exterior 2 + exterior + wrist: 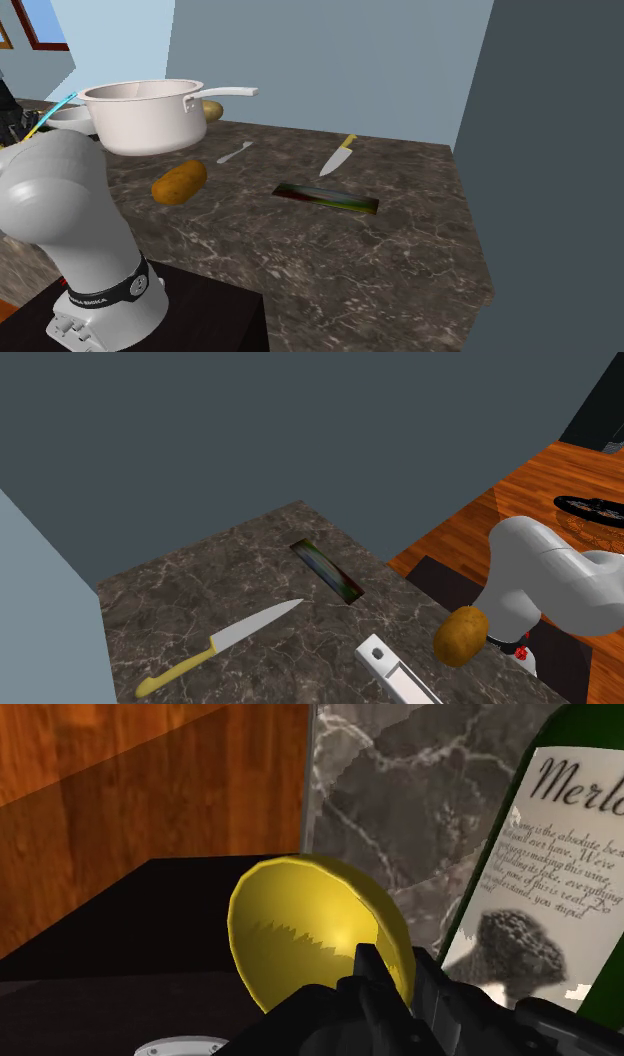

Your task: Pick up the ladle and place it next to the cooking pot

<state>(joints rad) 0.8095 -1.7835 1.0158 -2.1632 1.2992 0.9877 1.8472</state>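
Nearest the stand, the white arm is folded low, well apart from the cooking pot. In the wrist view the tool sits just behind a yellow rounded object. The tool is clenched; the yellow object, the ladle, is held in it. On the marble table, a brown potato lies on the arm's side of the pot. A spoon, small and white, lies flat on the table beyond that, near the pot and roughly under its long handle. Further from the pot lie a flat green strip and a yellow-handled knife. Assessment: the step in hand is the carry to the pot, and the pick is already done. Recommended: carry the tool high over the potato and descend next to the pot, clear of the pot's handle. Keep the jaws shut on the ladle until it is beside the pot. Lower the tool almost to the table before opening, since the ladle is in the jaws.
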